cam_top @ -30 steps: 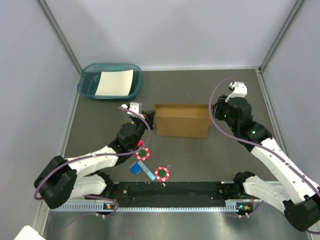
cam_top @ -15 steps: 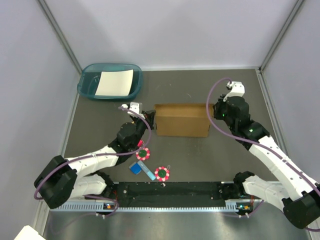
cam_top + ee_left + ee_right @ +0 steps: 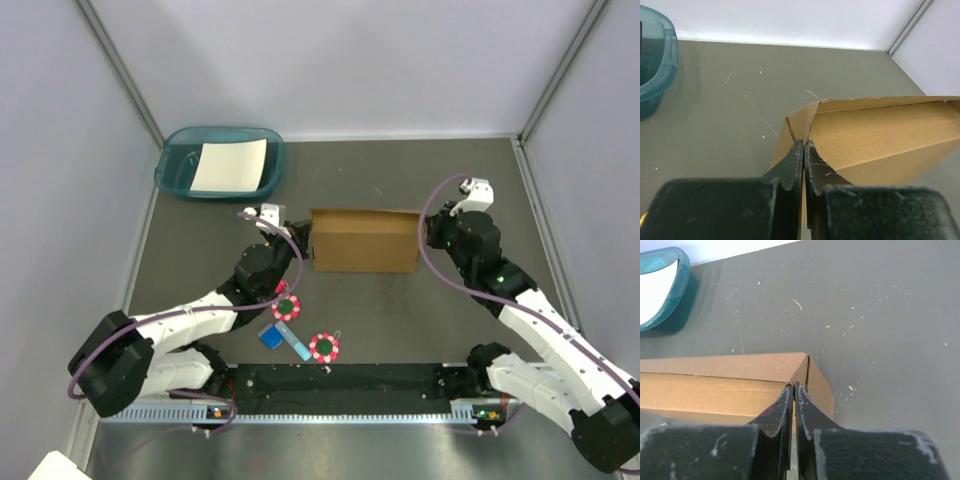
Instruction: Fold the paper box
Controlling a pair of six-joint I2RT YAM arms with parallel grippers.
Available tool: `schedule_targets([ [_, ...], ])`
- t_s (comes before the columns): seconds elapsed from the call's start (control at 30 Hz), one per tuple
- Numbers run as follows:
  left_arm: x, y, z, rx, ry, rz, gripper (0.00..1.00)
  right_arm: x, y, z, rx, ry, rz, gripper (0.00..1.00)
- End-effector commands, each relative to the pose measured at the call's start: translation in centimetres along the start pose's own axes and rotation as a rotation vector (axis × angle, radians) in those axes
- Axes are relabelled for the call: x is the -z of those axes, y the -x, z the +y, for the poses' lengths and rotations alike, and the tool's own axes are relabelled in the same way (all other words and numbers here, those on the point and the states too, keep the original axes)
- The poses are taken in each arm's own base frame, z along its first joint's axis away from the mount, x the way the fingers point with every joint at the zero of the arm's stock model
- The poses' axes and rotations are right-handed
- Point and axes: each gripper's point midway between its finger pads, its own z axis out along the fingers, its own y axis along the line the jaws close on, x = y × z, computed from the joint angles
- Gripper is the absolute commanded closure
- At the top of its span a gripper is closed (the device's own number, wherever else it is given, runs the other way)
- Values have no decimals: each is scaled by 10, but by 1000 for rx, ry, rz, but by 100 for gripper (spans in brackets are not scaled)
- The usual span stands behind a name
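The paper box (image 3: 365, 240) is a brown cardboard piece lying mid-table, partly formed, with walls raised. My left gripper (image 3: 303, 240) is at its left end. In the left wrist view the jaws (image 3: 804, 145) are pressed together on the upright edge of the box's end wall (image 3: 875, 135). My right gripper (image 3: 423, 236) is at the box's right end. In the right wrist view its fingers (image 3: 794, 386) are shut on the top edge at the corner of the paper box (image 3: 730, 382), with a thin strip of cardboard between them.
A teal tray (image 3: 172, 170) holding a white sheet (image 3: 228, 165) stands at the back left. Two red-and-white round pieces (image 3: 287, 308) (image 3: 324, 347) and a small blue block (image 3: 270, 337) lie near the left arm. Grey walls enclose the table.
My right gripper has closed onto the box's right end, and its wrist has moved slightly down. The left gripper and the box have stayed put.
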Motion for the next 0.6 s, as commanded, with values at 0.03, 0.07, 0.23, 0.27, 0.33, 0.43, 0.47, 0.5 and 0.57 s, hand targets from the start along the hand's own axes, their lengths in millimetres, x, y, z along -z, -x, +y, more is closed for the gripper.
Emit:
schedule_targets([
  [0.03,25,-88,45,-115,136,294,97,3,-74,-29,-13,-86,172,100],
  [0.07,25,-90,46,-117,138,301,97,4,-81,-31,-18,-91,189,100],
  [0.23,26,-87,47,-112,150,304,84,5,-95,-38,-38,-117,209,100],
  [0.27,27,-84,47,-115,154,305,82,5,-93,-38,-36,-118,205,100],
  [0.33,25,-76,44,-123,147,288,74,6,-86,-36,-35,-117,194,100],
  [0.43,27,-59,39,-119,126,256,67,6,-76,-34,-30,-120,189,100],
  [0.47,29,-49,36,-106,117,230,66,6,-76,-33,-29,-122,194,100],
  [0.5,32,-47,36,-104,114,228,65,6,-72,-32,-29,-121,190,100],
  [0.57,36,-31,32,-74,103,185,62,6,-72,-32,-26,-125,194,100],
])
